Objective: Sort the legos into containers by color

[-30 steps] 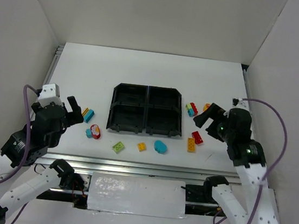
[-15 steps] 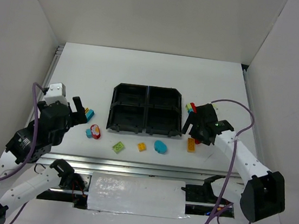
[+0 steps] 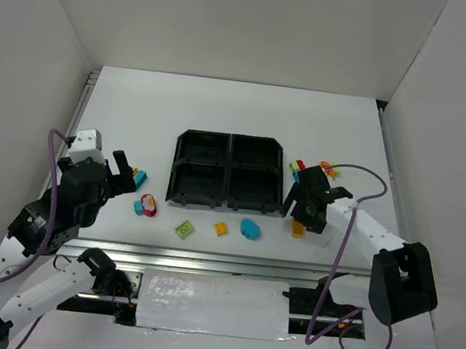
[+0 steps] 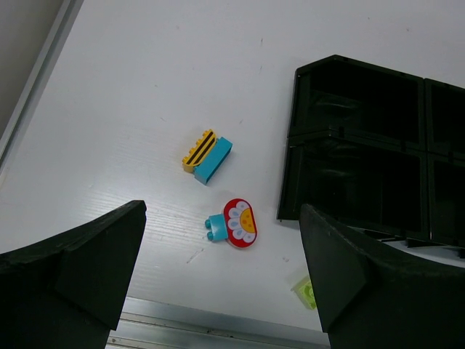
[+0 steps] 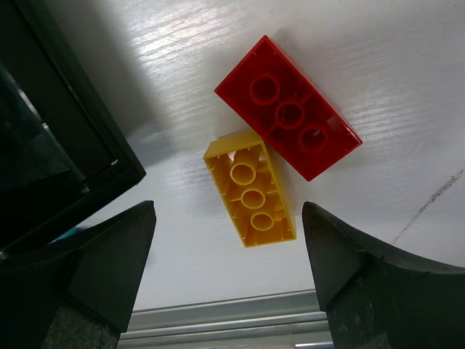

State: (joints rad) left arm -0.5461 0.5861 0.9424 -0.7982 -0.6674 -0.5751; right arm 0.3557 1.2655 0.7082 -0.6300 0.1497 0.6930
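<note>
The black four-compartment tray [image 3: 229,167] sits mid-table and all its compartments look empty. My right gripper [image 3: 306,206] is open, low over a yellow brick [image 5: 251,187] and a red brick [image 5: 288,107] lying studs-down beside the tray's corner [image 5: 65,145]; the yellow brick lies between the fingers [image 5: 228,209], untouched. My left gripper [image 3: 128,173] is open and empty above a yellow-and-cyan brick [image 4: 208,156] and a red flower piece on a cyan brick [image 4: 238,223], left of the tray [image 4: 290,174].
In front of the tray lie a lime green brick [image 3: 184,229], a small orange brick [image 3: 221,228] and a rounded cyan piece [image 3: 250,228]. A cluster of red, cyan and orange bricks [image 3: 302,168] lies right of the tray. White walls enclose the table.
My right arm has swung down and left from above the table to just over the yellow and red bricks. My left gripper shifted slightly right; no brick moved.
</note>
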